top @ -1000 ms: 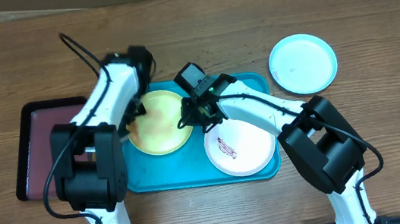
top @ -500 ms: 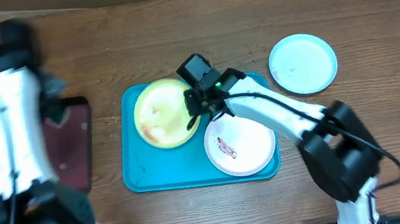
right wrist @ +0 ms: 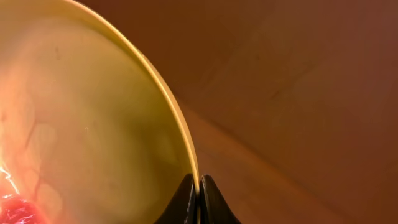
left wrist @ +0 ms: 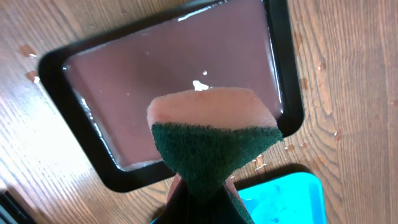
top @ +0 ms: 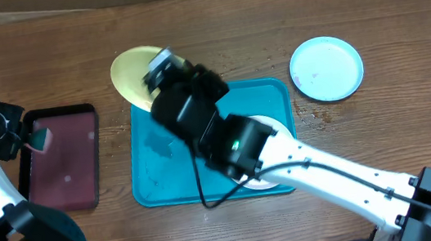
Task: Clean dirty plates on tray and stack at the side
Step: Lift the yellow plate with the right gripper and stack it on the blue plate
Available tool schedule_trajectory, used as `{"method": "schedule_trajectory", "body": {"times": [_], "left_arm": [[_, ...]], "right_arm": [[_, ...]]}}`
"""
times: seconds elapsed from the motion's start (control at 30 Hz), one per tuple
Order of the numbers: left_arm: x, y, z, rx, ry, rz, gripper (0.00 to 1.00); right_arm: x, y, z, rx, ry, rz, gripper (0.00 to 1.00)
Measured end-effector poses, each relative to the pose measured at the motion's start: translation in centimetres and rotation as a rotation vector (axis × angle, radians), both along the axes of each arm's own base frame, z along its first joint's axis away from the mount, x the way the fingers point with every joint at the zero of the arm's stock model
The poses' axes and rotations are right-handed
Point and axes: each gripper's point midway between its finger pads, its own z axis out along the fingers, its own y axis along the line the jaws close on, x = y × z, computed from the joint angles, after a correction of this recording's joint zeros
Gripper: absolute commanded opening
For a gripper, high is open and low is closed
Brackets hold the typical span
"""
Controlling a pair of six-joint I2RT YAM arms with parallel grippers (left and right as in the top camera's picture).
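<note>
My right gripper (right wrist: pixel 199 186) is shut on the rim of the lime green plate (right wrist: pixel 93 124) and holds it raised and tilted above the back left corner of the turquoise tray (top: pixel 155 165). The plate (top: pixel 134 74) has a reddish smear at its lower left in the right wrist view. The white plate (top: pixel 263 120) lies on the tray, mostly hidden under my right arm. The light blue plate (top: pixel 326 68) lies on the table at the right. My left gripper (left wrist: pixel 205 202) is shut on a green and pink sponge (left wrist: pixel 211 134) above the maroon tray.
The dark maroon tray (top: pixel 65 168) with a black rim lies left of the turquoise tray and looks wet in the left wrist view (left wrist: pixel 155 62). Water drops lie on the wood around it. My raised right arm covers the middle of the overhead view.
My left arm swung from the green plate to the far left with the sponge. My right gripper lifted the green plate off the turquoise tray, up and toward the back left.
</note>
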Motion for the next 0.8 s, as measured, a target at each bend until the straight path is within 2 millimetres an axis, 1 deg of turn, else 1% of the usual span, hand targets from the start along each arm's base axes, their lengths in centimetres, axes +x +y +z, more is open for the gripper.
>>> {"method": "schedule_trajectory", "body": {"times": [0.17,0.3,0.4,0.5,0.57,0.63,0.7,0.73,0.77,0.8], "left_arm": [[0.3,0.0,-1.4,-0.028,0.027,-0.005,0.04],[0.4,0.0,-1.9,-0.039,0.038,-0.008,0.04],[0.4,0.0,-2.0,-0.04,0.041,-0.009,0.04],[0.4,0.0,-2.0,-0.04,0.041,-0.01,0.04],[0.4,0.0,-2.1,-0.04,0.041,-0.018,0.04],[0.4,0.0,-2.1,-0.039,0.042,-0.025,0.04],[0.4,0.0,-2.1,-0.038,0.042,-0.028,0.04],[0.4,0.0,-2.1,-0.038,0.042,-0.028,0.05],[0.4,0.0,-2.1,-0.038,0.042,-0.028,0.04],[0.4,0.0,-2.1,-0.038,0.042,-0.028,0.04]], "right_arm": [[-1.3,0.7,2.7,-0.178,-0.133,0.001,0.03],[-2.2,0.8,4.0,-0.309,-0.191,-0.007,0.04],[-2.6,0.7,4.2,-0.387,-0.204,-0.006,0.04],[-2.5,0.4,4.3,-0.428,-0.209,-0.013,0.04],[-2.5,0.3,4.4,-0.428,-0.209,-0.021,0.04],[-2.2,-0.1,4.4,-0.371,-0.206,-0.049,0.04],[-1.4,-1.1,4.4,-0.281,-0.2,-0.109,0.04],[-0.7,-2.1,4.3,-0.238,-0.195,-0.154,0.04],[0.0,-3.4,4.2,-0.194,-0.19,-0.213,0.04],[0.9,-5.3,3.9,-0.156,-0.184,-0.29,0.04]]}}
